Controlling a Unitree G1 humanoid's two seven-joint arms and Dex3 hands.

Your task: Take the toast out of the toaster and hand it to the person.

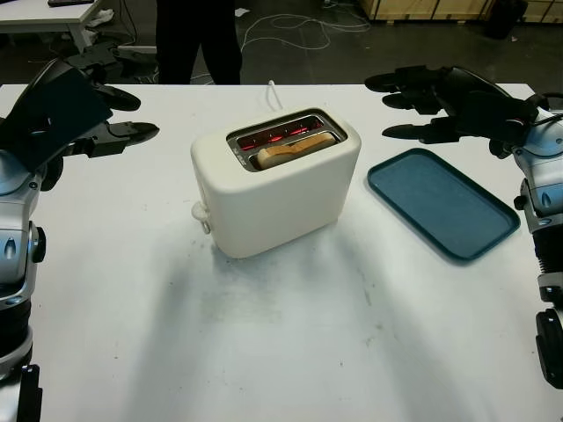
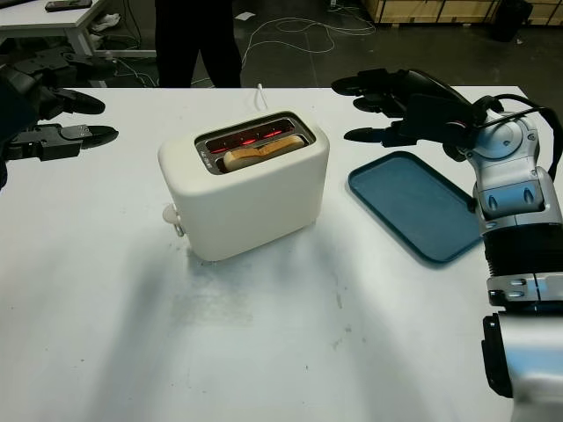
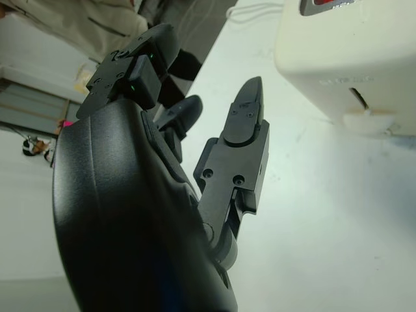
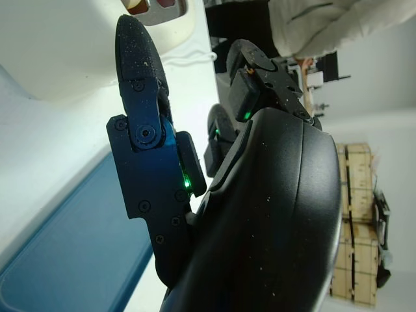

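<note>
A cream two-slot toaster stands mid-table, its elements glowing red. One slice of toast sits down in the nearer slot. My left hand hovers open to the left of the toaster, above the table. My right hand hovers open to the toaster's right, above the far end of the blue tray. A person in dark trousers stands beyond the table's far edge. In the left wrist view the toaster's side and lever lie beyond my fingers.
A flat blue tray lies right of the toaster. The toaster's white cord runs to the far edge. Cables lie on the floor behind, and a white desk stands at the back left.
</note>
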